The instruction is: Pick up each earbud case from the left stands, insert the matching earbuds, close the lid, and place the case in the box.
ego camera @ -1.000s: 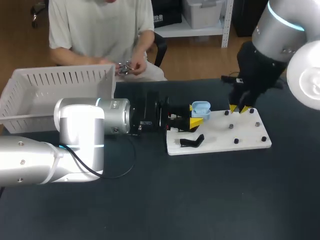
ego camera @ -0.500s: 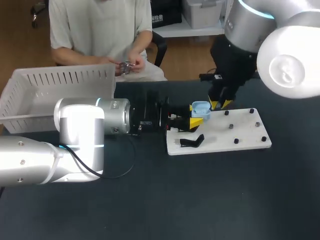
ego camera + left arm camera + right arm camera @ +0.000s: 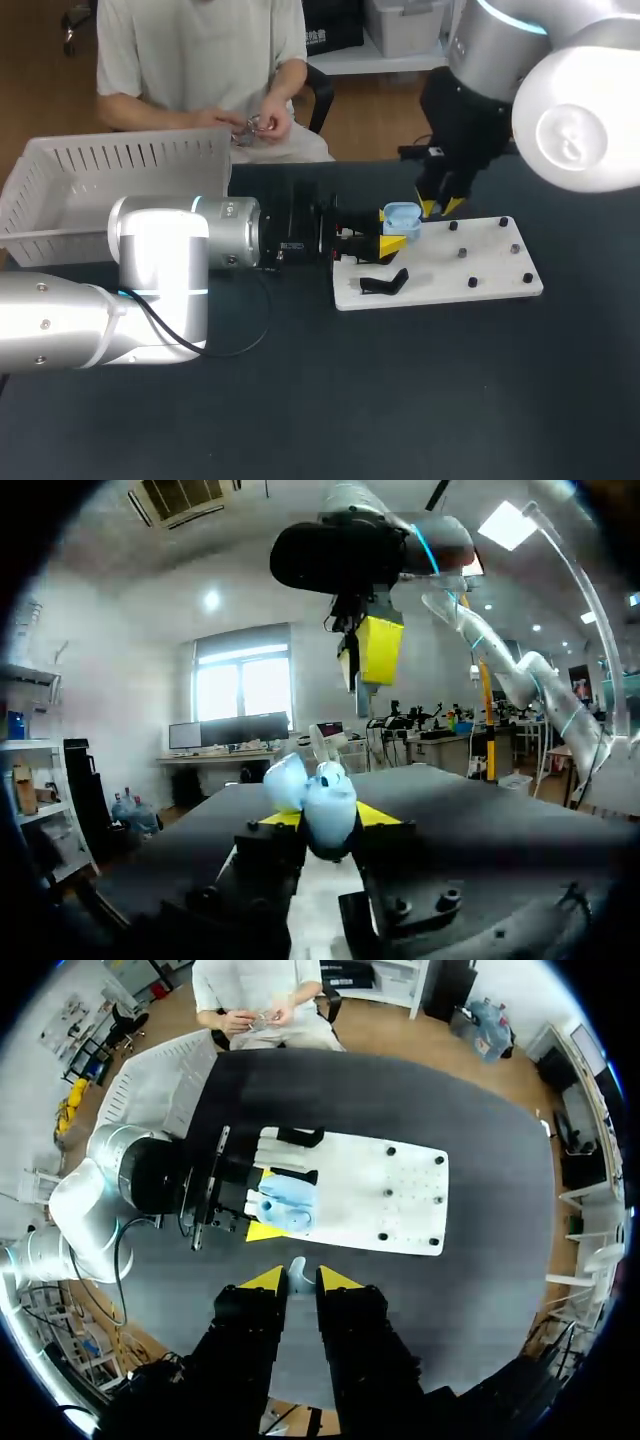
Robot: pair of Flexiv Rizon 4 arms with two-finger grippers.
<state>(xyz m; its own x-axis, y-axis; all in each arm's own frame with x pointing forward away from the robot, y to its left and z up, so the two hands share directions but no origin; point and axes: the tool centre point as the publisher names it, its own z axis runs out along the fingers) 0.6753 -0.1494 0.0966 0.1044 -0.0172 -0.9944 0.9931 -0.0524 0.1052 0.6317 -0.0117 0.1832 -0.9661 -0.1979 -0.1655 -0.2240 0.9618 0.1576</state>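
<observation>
Pale blue plastic earbud case (image 3: 402, 214), lid open, sits clamped in the left gripper (image 3: 325, 822) by the bench's (image 3: 300, 400) far edge; the right gripper (image 3: 298, 1280), pinching a small white earbud (image 3: 296, 1266) narrowly, hovers above it, so insertion is in hand, calling for a straight, aligned descent.

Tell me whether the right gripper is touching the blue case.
Apart. The left wrist view shows the right gripper hanging above the case, with clear space between them.
</observation>
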